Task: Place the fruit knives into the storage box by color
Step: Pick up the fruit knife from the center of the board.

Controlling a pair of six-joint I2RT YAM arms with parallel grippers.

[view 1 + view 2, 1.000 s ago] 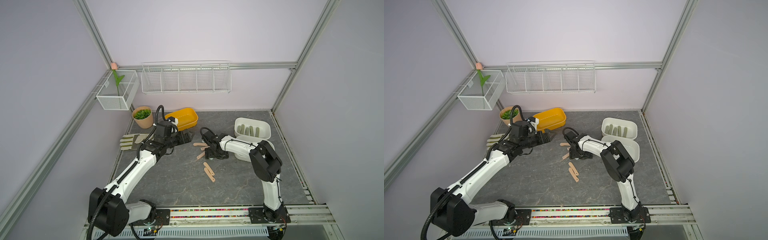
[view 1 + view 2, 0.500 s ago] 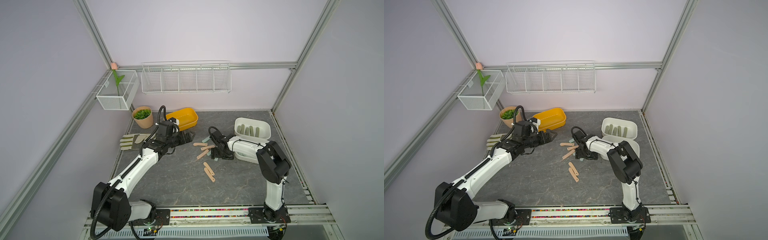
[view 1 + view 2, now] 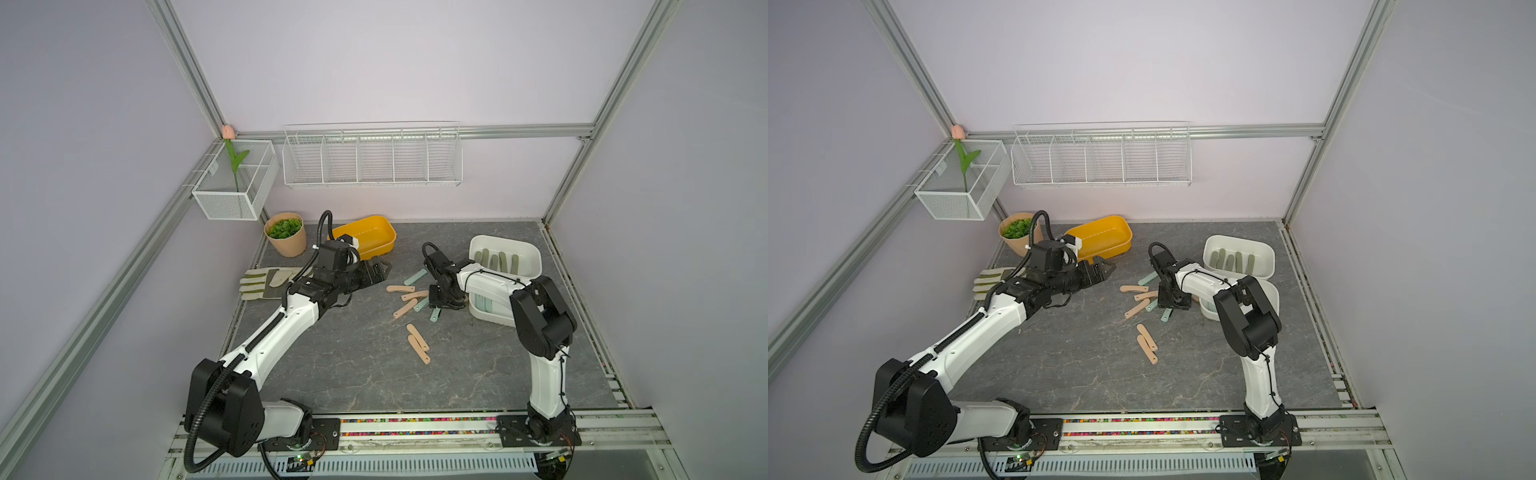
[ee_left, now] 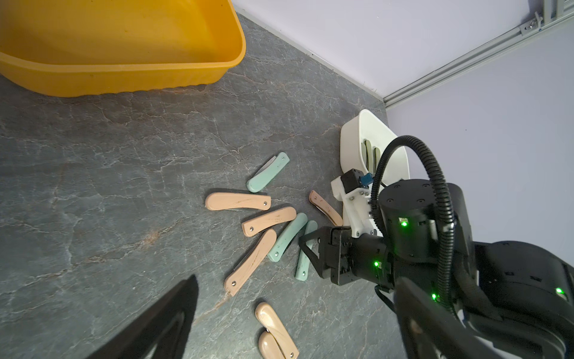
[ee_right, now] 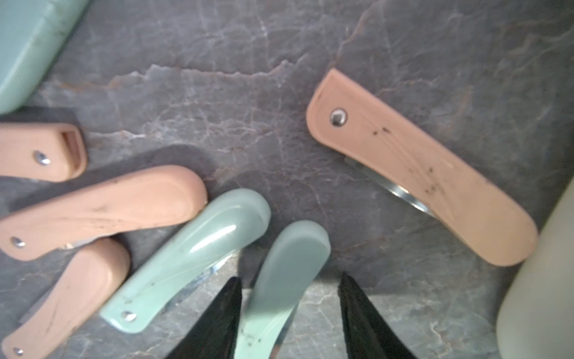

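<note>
Reaching down, the right end effector (image 5: 289,277) straddles a mint knife (image 5: 276,295)

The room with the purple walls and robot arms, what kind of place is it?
Probably a robot test booth, not a home: plain lilac panel walls held by silver metal frame bars, and the white-and-black left robot arm and right robot arm bolted to a silver front rail.

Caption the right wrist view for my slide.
Right tool straddles a mint knife on the table, jaws not yet shut; pink knives lie nearby.
</note>
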